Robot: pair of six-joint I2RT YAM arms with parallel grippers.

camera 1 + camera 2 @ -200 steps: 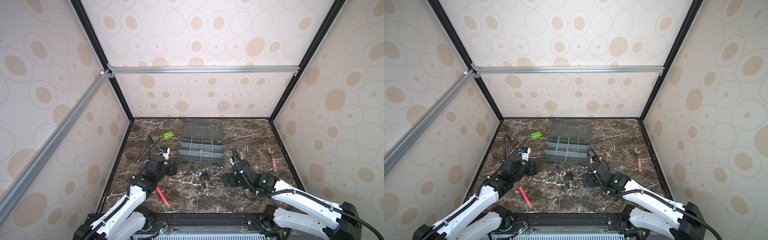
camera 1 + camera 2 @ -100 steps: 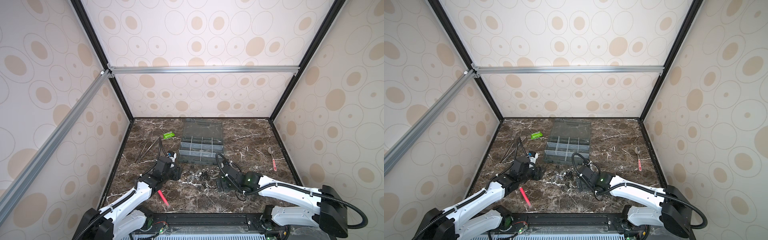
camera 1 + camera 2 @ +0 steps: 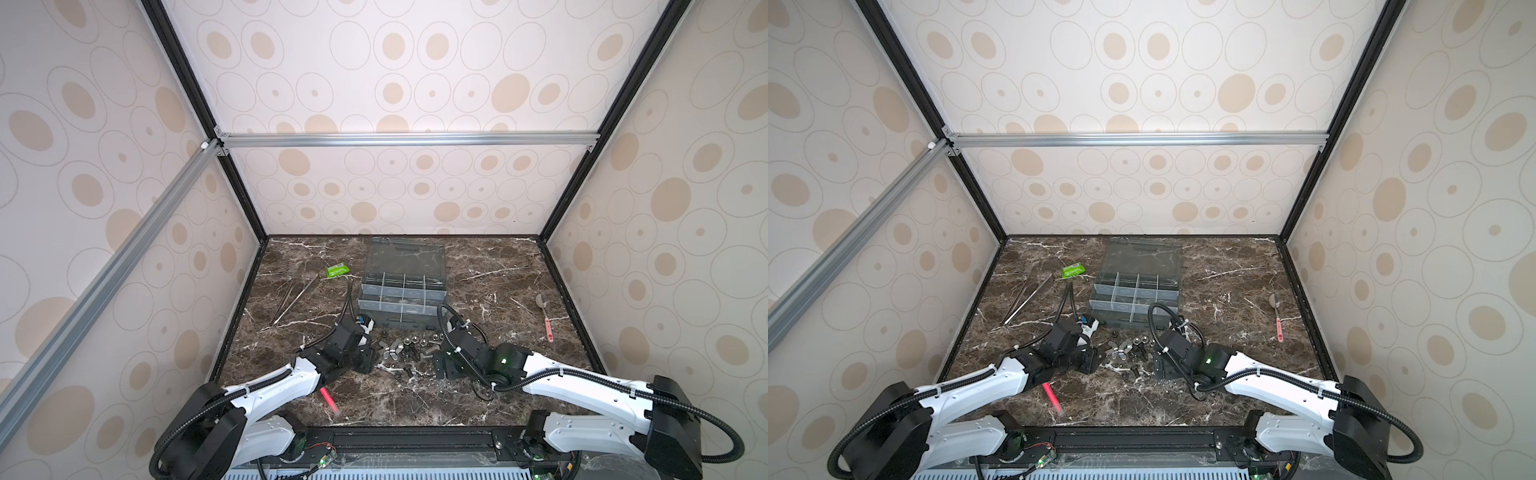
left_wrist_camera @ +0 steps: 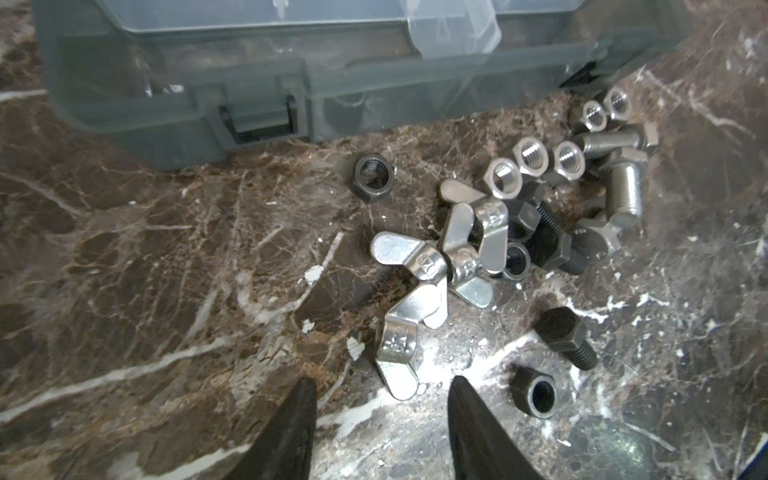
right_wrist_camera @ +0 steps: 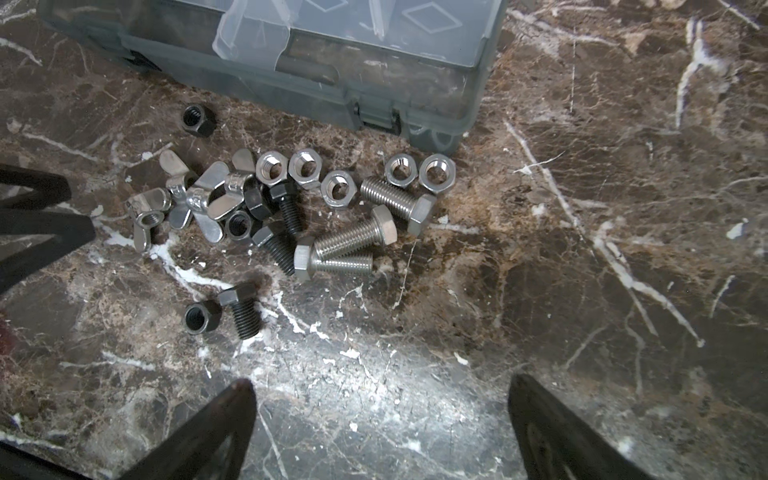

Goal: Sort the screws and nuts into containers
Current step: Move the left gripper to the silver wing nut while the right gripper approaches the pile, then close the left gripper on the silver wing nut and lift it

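The screws and nuts are lying loose in one heap on the marble table, just in front of the latched wall of the organiser box. Silver hex nuts are sitting nearest the box, and shiny wing nuts are piling up at the heap's left end. One black nut is lying apart, closer to the box wall. A black screw and a second black nut are lying together on the heap's side away from the box. The containers, the box's small divided compartments, are standing open, with the clear lid lying back behind the box.

I am holding my left gripper low at the heap's left end, jaws partly spread and gripping nothing, the nearest wing nut lying just ahead of the gap. I am holding my right gripper at the heap's right end, jaws spread wide and empty over bare marble.

Further out, tweezers and a green packet are lying left of the box, a pink-handled spoon is lying right of it, and a pink pen is lying well in front, beside my left arm.
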